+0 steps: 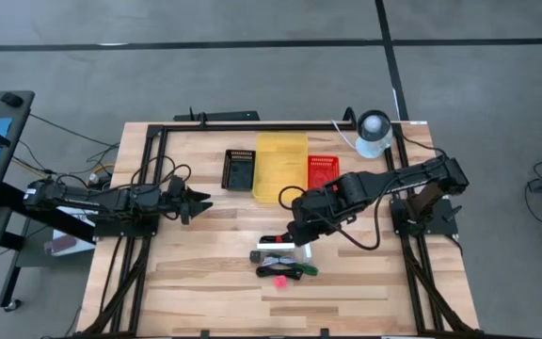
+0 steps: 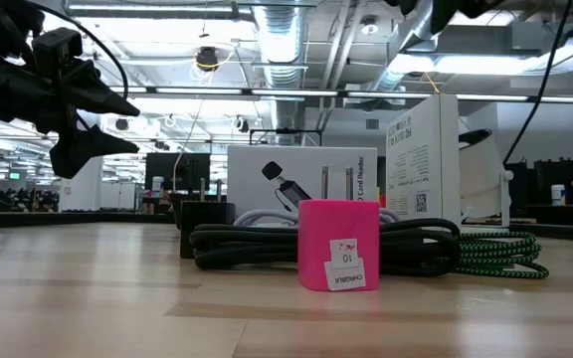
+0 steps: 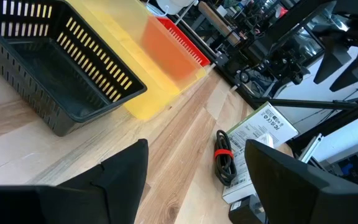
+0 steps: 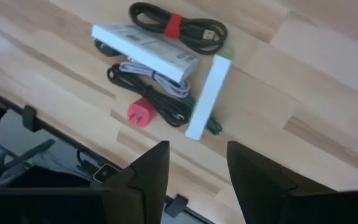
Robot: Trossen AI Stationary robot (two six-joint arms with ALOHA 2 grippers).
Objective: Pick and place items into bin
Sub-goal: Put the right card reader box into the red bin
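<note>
A: Low view first: any writing on the pink block (image 2: 338, 257)?
B: A small white sticker reads "10", with a word beneath too small to read. Behind it, the upright white box (image 2: 423, 164) says "Card Reader" on its side, near a QR code. A black cable (image 2: 247, 244) lies coiled at the block's back.
A: Where is the pile?
B: On the table (image 1: 205, 282), front centre, well apart from the black bin (image 1: 241, 169), yellow bin (image 1: 280, 166) and red bin (image 1: 323, 170).
A: Grippers?
B: Right gripper (image 1: 299, 234) hangs above the pile, fingers parted, empty. Left gripper (image 1: 199, 201) waits at left, jaws wide, empty.
</note>
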